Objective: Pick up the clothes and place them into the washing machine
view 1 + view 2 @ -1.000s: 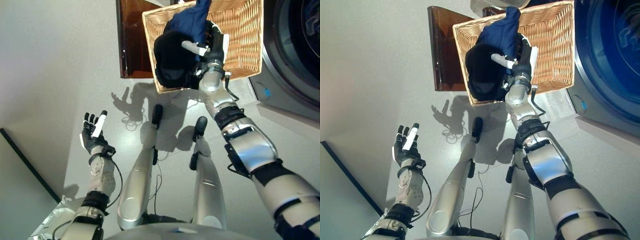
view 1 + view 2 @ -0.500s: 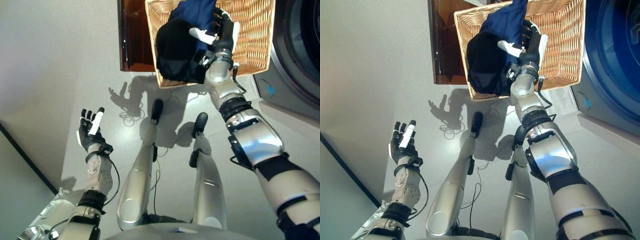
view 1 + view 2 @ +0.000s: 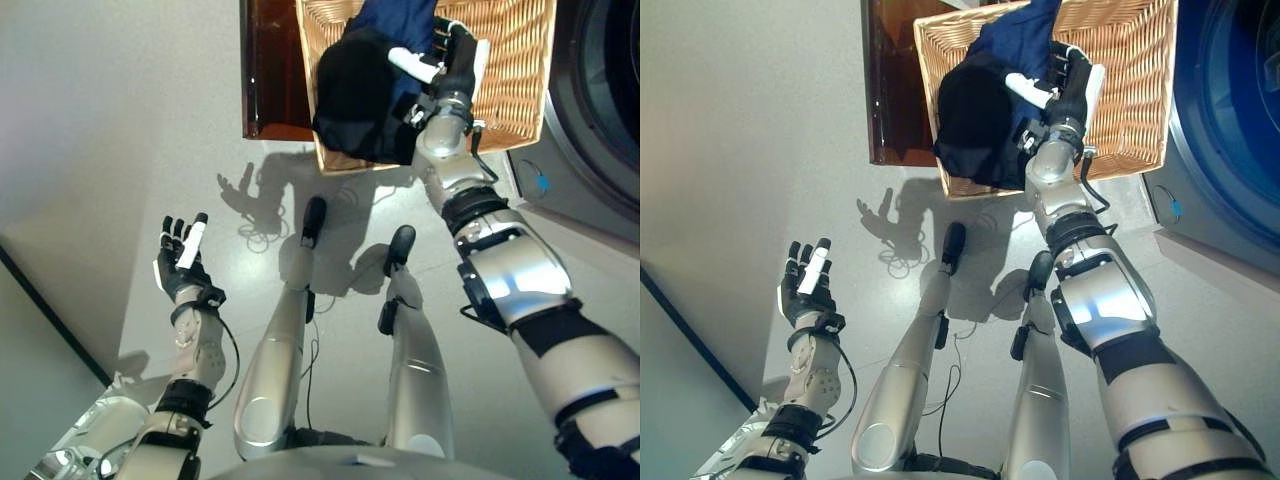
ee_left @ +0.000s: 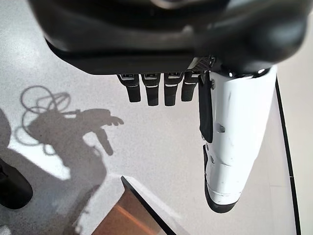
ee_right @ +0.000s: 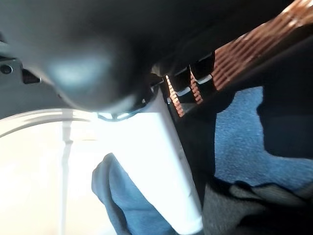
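Observation:
A shallow wicker basket [image 3: 518, 70] on a dark brown box [image 3: 272, 70] holds a black garment [image 3: 355, 95] and a blue garment [image 3: 395, 20] piled at its left side. My right hand [image 3: 452, 65] reaches into the basket and lies on the clothes. Its fingers are fairly straight, and its white-covered thumb [image 5: 166, 166] sticks out over the black cloth. The right wrist view shows blue cloth [image 5: 239, 142] just past the fingers. My left hand [image 3: 178, 265] is open and empty, held palm inward over the floor at the lower left.
The washing machine [image 3: 600, 100], with its round door opening, stands right of the basket. A dark strip [image 3: 50, 320] runs along the floor at the far left. Pale floor lies between my left hand and the box.
My right hand has reached a little farther into the basket, over the clothes. The camera has shifted slightly. My left hand stays open in about the same place.

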Motion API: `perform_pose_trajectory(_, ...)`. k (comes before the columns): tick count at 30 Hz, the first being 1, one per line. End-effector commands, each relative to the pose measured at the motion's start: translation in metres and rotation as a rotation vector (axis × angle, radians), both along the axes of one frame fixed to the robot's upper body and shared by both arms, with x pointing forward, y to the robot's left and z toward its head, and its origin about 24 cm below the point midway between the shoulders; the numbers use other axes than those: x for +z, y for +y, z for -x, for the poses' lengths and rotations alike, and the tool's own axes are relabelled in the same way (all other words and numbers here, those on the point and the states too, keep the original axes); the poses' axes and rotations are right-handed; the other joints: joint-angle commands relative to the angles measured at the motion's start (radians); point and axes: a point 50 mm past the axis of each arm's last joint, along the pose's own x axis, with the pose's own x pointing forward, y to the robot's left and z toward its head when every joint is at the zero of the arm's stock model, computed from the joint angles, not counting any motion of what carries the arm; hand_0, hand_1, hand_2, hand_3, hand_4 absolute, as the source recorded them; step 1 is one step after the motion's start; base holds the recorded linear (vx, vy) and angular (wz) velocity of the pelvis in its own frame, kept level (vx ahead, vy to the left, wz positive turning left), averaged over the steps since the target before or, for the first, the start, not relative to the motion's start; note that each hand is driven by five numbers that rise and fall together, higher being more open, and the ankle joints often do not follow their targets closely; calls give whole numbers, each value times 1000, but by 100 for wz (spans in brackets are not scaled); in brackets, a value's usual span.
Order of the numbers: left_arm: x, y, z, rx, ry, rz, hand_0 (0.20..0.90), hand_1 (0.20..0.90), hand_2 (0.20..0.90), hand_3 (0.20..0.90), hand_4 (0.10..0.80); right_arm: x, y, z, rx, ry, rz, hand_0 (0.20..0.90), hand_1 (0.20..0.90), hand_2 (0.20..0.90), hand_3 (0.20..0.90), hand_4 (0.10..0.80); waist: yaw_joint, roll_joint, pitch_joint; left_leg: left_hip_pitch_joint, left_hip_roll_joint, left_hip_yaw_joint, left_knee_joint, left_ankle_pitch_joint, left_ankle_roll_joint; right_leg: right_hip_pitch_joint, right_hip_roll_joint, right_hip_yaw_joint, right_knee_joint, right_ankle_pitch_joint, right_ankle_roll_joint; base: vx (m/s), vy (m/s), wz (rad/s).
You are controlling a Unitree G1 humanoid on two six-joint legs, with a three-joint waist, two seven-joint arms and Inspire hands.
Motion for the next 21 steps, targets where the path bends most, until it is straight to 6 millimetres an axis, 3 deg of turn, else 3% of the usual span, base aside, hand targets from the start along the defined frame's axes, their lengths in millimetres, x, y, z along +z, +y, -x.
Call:
perform_pose_trajectory(1, 16, 32, 9, 95, -84, -81, 900, 900, 900, 900, 800, 31, 29, 1, 76, -88, 34, 200, 200, 200, 200, 300, 61, 10, 4, 14, -52, 42, -36, -28, -52, 4, -9, 58, 63, -81, 11, 0, 0, 0)
perform_pose_trajectory(14, 10, 36, 12, 114, -60, -74, 900, 900, 900, 900, 800, 29, 13, 1, 16, -85, 20, 200, 200, 200, 200, 300, 56, 15, 4, 58, -53, 48, -36, -32, -51, 39, -6, 69, 67, -86, 10, 0, 0, 0)
perform_pose_trajectory(21, 1, 36, 13, 120, -18, -65, 900, 900, 900, 900, 800, 36, 5, 7, 26, -168, -41, 200, 200, 200, 200, 300, 38, 5, 4, 110, -51, 61, -36, -42, -50, 81, -5, 79, 67, -84, 11, 9, -5, -4)
